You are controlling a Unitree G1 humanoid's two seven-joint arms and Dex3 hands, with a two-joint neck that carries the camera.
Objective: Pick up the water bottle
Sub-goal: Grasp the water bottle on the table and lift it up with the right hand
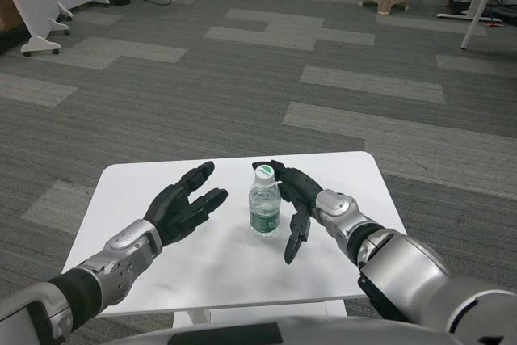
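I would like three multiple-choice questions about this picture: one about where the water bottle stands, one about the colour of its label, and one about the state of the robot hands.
1. Where does the water bottle stand?
A. On the white table, between the two robot hands
B. On the carpet floor
C. On the beige stool

2. What colour is the bottle's label?
A. Red
B. Green
C. Yellow

3. In what state are the robot hands?
A. The left robot hand lifts the bottle
B. Both are clenched on the bottle
C. Both are open and neither grips the bottle

Answers:
1 A: the bottle is upright on the tabletop with a robot hand on each side.
2 B: a green band wraps its middle.
3 C: the left robot hand is apart from the bottle, and the right robot hand is close beside it with fingers spread.
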